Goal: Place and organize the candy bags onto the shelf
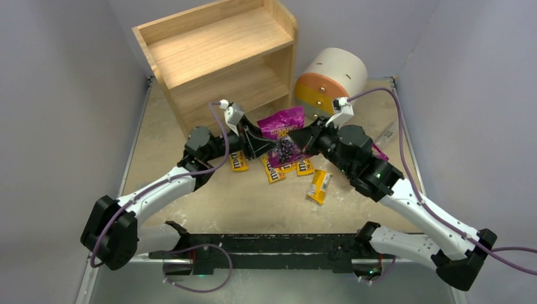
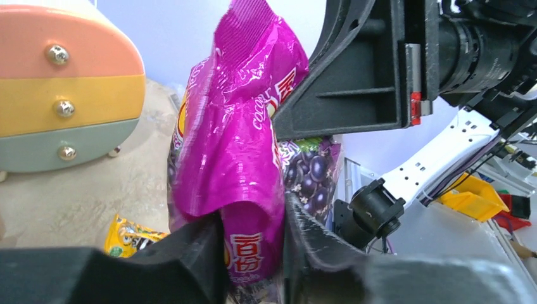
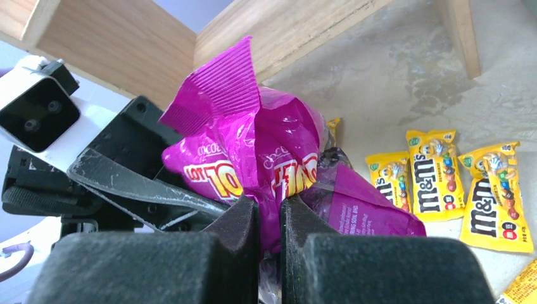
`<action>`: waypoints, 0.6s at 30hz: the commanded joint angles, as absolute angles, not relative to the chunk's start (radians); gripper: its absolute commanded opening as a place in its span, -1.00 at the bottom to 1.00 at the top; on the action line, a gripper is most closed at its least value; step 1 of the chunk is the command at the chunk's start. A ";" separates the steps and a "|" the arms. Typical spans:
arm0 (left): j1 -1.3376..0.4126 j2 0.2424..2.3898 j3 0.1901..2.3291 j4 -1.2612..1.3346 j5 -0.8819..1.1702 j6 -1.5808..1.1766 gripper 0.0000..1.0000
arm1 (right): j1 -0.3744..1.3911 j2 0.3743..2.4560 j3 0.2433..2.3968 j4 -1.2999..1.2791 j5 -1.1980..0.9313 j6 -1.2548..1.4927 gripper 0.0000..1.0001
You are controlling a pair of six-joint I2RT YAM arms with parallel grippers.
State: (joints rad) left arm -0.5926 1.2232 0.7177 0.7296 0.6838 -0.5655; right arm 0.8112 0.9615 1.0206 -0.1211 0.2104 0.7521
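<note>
A magenta candy bag [image 1: 283, 121] is held upright between both grippers in front of the wooden shelf [image 1: 221, 54]. My left gripper [image 1: 272, 142] is shut on its lower edge in the left wrist view [image 2: 253, 247]. My right gripper [image 1: 297, 138] is pinched shut on the same bag [image 3: 269, 218]. The bag's grape print [image 1: 289, 151] shows in the left wrist view [image 2: 311, 174]. Several yellow M&M's packets lie on the table, one left [image 1: 239, 160], some below [image 1: 273, 170], one apart [image 1: 320, 185].
A round white drum [image 1: 329, 79] with orange, yellow and green drawers stands right of the shelf, close behind my right gripper. The shelf's two tiers hold nothing. A thin magenta object [image 1: 380, 152] shows beside the right arm. Grey walls close in both sides.
</note>
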 commanded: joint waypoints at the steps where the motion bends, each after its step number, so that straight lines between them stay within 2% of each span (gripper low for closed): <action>1: -0.606 1.217 0.754 0.844 0.755 -0.638 -0.64 | 0.818 0.941 1.043 0.058 0.177 0.782 -1.00; 2: -0.606 1.215 0.752 0.846 0.748 -0.647 -0.82 | 0.817 0.941 1.042 0.062 0.177 0.779 -0.97; 3: -0.605 1.213 0.750 0.845 0.738 -0.656 -0.96 | 0.817 0.941 1.042 0.063 0.180 0.770 -0.82; 4: -0.606 1.210 0.748 0.843 0.726 -0.668 -1.00 | 0.816 0.940 1.040 0.063 0.188 0.753 -0.61; 6: -0.606 1.203 0.743 0.855 0.719 -0.686 -1.00 | 0.816 0.945 1.046 0.041 0.213 0.719 -0.03; 10: -0.606 1.166 0.709 0.904 0.660 -0.747 -1.00 | 0.818 0.928 1.020 0.004 0.271 0.690 0.64; 14: -0.604 1.119 0.717 0.834 0.544 -0.773 -1.00 | 0.815 0.874 0.892 0.080 0.229 0.719 0.96; 18: -0.606 1.069 0.739 0.795 0.446 -0.798 -1.00 | 0.814 0.816 0.809 0.100 0.272 0.772 0.98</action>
State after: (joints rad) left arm -0.6029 1.1530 0.6926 0.7120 0.5816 -0.7383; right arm 0.8135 0.8642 0.8677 0.0170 0.2363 0.7231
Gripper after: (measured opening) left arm 0.125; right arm 0.987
